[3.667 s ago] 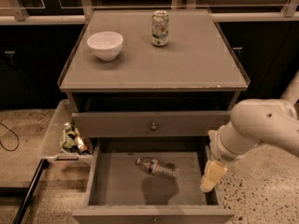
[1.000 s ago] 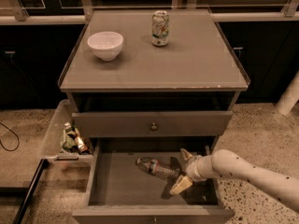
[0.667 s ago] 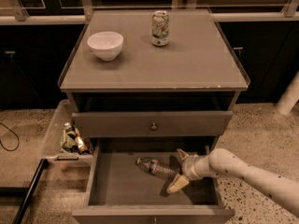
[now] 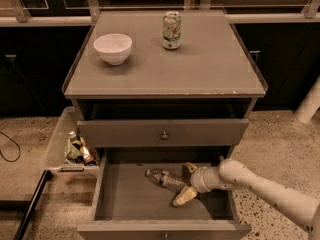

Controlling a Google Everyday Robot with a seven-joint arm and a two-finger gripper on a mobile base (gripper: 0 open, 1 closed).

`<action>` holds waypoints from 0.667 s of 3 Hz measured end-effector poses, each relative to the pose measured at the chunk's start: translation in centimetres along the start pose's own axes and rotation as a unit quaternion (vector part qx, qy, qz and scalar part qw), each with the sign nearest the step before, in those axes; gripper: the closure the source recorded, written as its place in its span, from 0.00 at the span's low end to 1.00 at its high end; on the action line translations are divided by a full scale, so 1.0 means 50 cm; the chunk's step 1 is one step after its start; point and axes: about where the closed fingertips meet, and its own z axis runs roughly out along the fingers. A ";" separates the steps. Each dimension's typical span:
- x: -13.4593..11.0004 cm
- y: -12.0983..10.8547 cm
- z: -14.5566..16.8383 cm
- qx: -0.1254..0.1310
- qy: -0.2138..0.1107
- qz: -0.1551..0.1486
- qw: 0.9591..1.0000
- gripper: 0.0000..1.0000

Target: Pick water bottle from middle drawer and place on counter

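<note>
Gripper point(image 4: 186, 183) reaches into the middle drawer point(image 4: 125, 204), lower centre of frame; we have its fingers point(image 4: 184, 196) spread wide, straddling the right end of the water bottle point(image 4: 164, 178), which lies on its side on the drawer floor. Upper frame: counter point(image 4: 210, 64) with white bowl point(image 4: 113, 47) and soda can point(image 4: 171, 30).

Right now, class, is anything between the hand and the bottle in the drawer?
Nothing visible. The open hand is inside the drawer, right at the bottle, with one finger on either side of its end.
</note>
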 end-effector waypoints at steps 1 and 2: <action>0.002 -0.001 0.007 -0.002 -0.002 0.005 1.000 0.14; 0.002 -0.001 0.007 -0.002 -0.002 0.005 1.000 0.37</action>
